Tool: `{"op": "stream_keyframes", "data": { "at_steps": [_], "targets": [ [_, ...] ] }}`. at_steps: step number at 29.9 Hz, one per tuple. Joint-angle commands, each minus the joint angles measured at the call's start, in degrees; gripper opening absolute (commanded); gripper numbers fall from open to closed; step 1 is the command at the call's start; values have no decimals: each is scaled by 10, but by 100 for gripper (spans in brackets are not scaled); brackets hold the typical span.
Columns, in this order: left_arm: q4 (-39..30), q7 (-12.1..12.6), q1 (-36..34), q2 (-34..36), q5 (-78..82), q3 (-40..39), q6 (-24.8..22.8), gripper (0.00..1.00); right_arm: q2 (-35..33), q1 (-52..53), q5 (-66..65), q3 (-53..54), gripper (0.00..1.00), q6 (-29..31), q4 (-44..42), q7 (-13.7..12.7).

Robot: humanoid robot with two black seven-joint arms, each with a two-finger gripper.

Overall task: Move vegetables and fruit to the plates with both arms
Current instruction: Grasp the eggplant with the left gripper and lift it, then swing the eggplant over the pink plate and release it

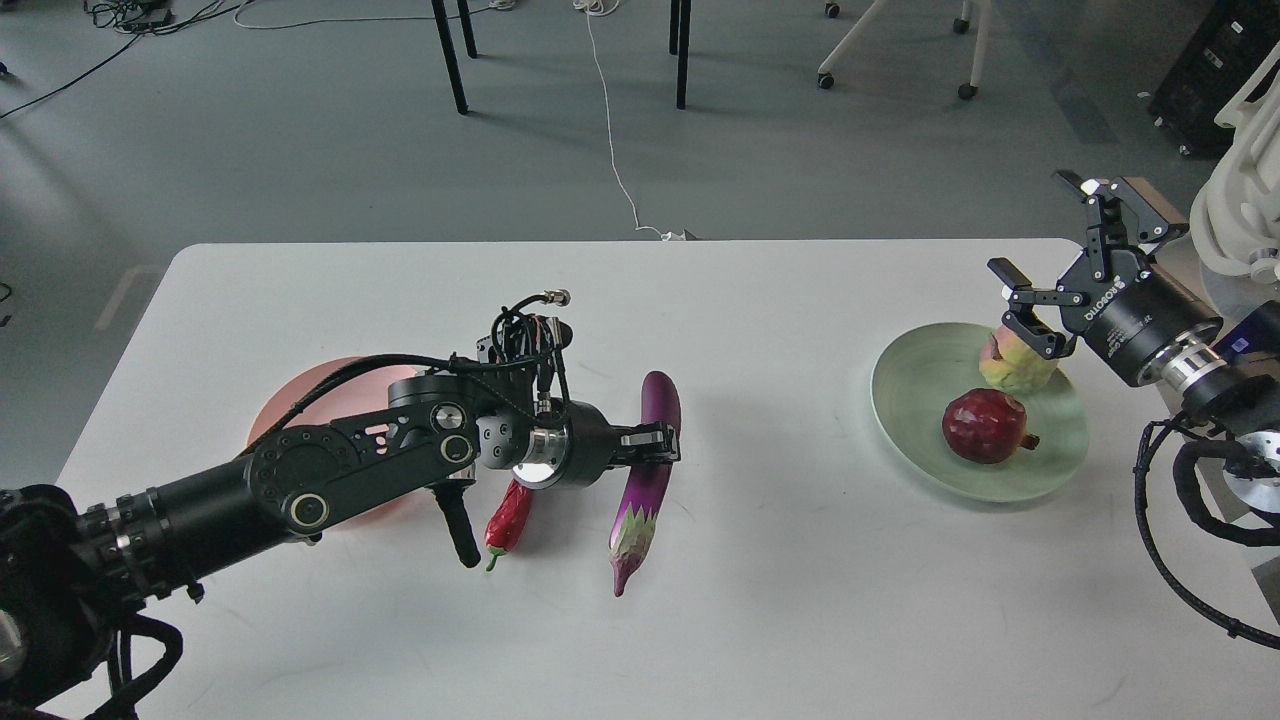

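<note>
While the left gripper (655, 445) carries the eggplant (648, 478) just above the white counter (780, 560), the chili pepper (509, 520) rests just beside that arm, near the pink plate (300, 405) (largely hidden). At right, the green plate (905, 385) holds the pomegranate (984, 426) and yellow-green fruit (1012, 364); the right gripper (1050, 270) hangs spread wide above the latter.
</note>
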Motion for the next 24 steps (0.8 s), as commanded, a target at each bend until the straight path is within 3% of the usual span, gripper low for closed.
{"op": "stream_keyframes", "data": {
  "at_steps": [1, 3, 6, 13, 16, 21, 24],
  "targets": [
    [-1, -6, -1, 49, -2, -36, -10, 28, 0, 0, 0, 0, 98, 0, 0, 0],
    [-4, -17, -2, 92, -1, -41, -25, 28, 0, -1, 0, -1, 98, 0, 0, 0],
    [-18, -71, -5, 173, 3, -41, -62, 28, 0, -1, 0, -1, 98, 0, 0, 0],
    [-39, -159, -1, 344, 41, -34, -62, 28, 0, -1, 0, -1, 98, 0, -1, 0],
    [-38, -208, 5, 388, 101, -29, -62, 29, 2, -2, 0, -1, 98, 0, -1, 0],
    [-28, -337, 30, 420, 303, 5, -62, 29, 4, -2, 0, -1, 98, 0, -1, 0],
    [-28, -362, 34, 422, 365, 15, -62, 29, 6, -3, 0, -1, 98, 0, -1, 0]
  ]
}}
